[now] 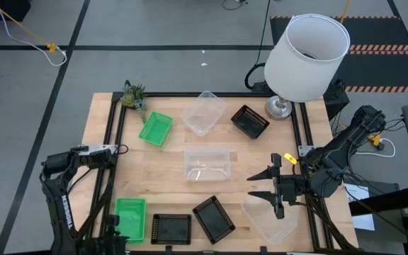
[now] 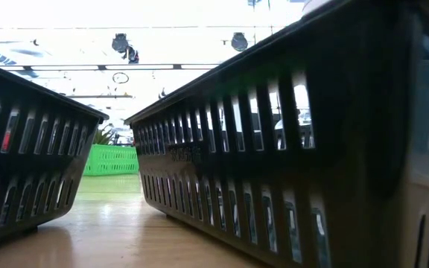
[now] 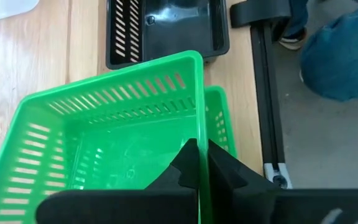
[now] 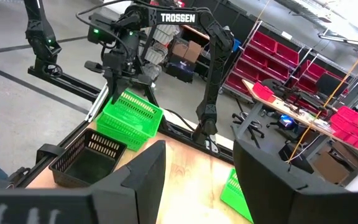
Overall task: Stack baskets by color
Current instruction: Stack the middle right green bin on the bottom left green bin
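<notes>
Pinching green basket [image 3: 104, 143] wall: left pincer [image 3: 199, 163].

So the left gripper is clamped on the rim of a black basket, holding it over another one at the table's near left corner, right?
Not quite. The left gripper is shut on the rim of a green basket, not a black one. The left wrist view shows it held tilted over a second green basket at that corner; a black basket lies beside them.
</notes>
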`<state>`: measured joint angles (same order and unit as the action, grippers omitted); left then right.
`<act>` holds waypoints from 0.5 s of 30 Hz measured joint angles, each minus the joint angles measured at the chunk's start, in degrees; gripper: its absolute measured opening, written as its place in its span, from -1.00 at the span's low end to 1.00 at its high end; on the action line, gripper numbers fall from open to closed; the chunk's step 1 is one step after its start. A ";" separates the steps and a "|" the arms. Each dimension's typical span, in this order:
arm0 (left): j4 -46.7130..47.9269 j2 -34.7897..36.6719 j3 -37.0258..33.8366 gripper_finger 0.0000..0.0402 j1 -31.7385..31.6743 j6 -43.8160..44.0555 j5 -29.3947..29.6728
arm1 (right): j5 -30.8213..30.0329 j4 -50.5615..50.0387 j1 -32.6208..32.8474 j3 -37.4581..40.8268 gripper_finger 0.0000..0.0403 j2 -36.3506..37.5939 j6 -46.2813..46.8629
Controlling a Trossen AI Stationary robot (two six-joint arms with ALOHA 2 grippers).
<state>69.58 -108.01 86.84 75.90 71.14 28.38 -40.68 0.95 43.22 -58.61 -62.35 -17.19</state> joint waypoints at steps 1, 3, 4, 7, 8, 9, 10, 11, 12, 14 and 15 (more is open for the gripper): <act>-0.11 -0.01 -0.01 -0.97 0.00 -0.13 0.01 | 0.01 0.00 0.00 0.00 -0.10 0.00 0.00; -0.40 0.00 -0.01 -0.94 0.00 -0.14 0.02 | 0.01 0.00 0.00 0.00 -0.10 0.00 0.00; -0.48 0.00 -0.01 -0.91 0.00 -0.14 0.02 | 0.01 0.00 0.00 0.00 -0.10 0.00 0.00; -1.32 0.00 -0.01 -0.83 0.00 -0.14 0.02 | 0.01 0.00 0.00 0.00 -0.10 0.00 0.00; -1.67 -0.02 -0.01 -0.82 0.00 -0.14 0.01 | 0.01 0.00 0.00 0.00 -0.10 0.00 0.00; -2.20 0.00 -0.01 -0.81 0.00 -0.14 0.01 | 0.01 0.00 0.00 0.00 -0.10 0.00 0.00; -2.64 -0.01 -0.01 -0.81 0.00 -0.13 0.02 | 0.01 0.00 0.00 0.00 -0.10 0.00 0.00; -2.78 -0.01 -0.01 -0.80 0.00 -0.09 0.01 | 0.01 0.00 0.00 0.00 -0.10 0.00 0.00; -2.80 -0.01 -0.01 -0.80 0.00 0.03 0.00 | 0.01 0.00 0.00 0.00 -0.10 0.00 0.00; -2.69 0.00 -0.01 -0.80 0.00 0.61 0.00 | 0.01 0.00 0.00 0.00 -0.10 0.00 0.00; -2.56 0.00 -0.01 -0.80 0.00 0.90 0.00 | 0.01 0.00 0.00 0.00 -0.10 0.00 0.00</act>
<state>67.02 -108.01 86.83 75.90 72.04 28.38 -40.66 0.95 43.22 -58.61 -62.35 -17.19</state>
